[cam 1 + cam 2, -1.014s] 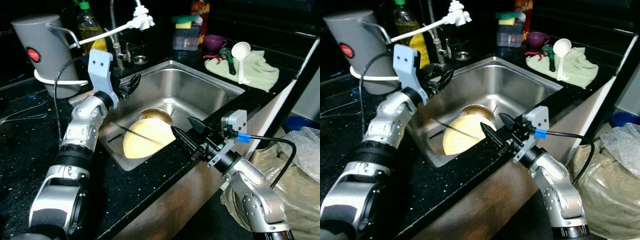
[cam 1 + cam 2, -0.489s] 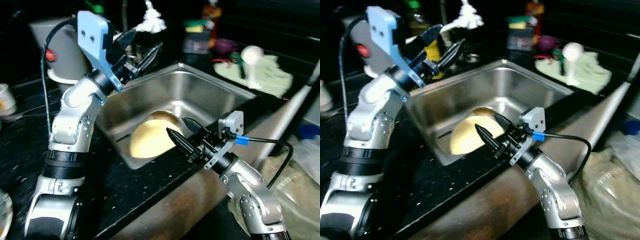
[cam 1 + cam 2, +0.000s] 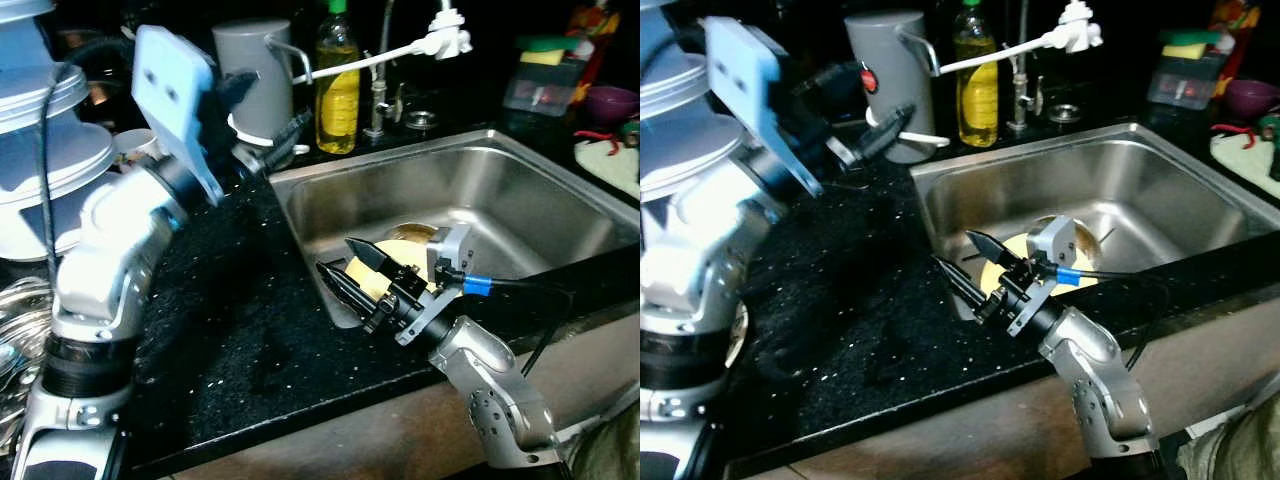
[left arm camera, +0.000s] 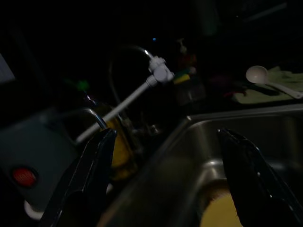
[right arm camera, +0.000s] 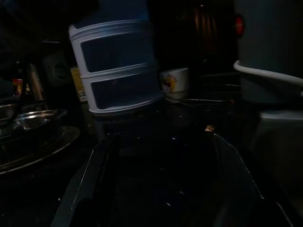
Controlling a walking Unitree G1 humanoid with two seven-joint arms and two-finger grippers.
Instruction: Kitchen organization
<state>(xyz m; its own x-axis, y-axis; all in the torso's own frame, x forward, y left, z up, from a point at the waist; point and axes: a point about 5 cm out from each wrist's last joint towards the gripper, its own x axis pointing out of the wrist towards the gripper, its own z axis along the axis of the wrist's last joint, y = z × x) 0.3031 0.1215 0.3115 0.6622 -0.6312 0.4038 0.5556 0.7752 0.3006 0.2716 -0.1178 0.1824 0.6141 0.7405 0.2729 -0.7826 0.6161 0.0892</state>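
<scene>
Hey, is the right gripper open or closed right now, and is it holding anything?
Open and empty. The right gripper has its two black fingers spread apart over the near left corner of the sink, with only black counter showing between them.

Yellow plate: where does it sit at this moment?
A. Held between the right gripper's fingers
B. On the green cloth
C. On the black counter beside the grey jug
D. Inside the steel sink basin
D: the yellow plate lies on the floor of the sink, behind the open right gripper, which hovers over the sink's near left corner with nothing in it.
</scene>
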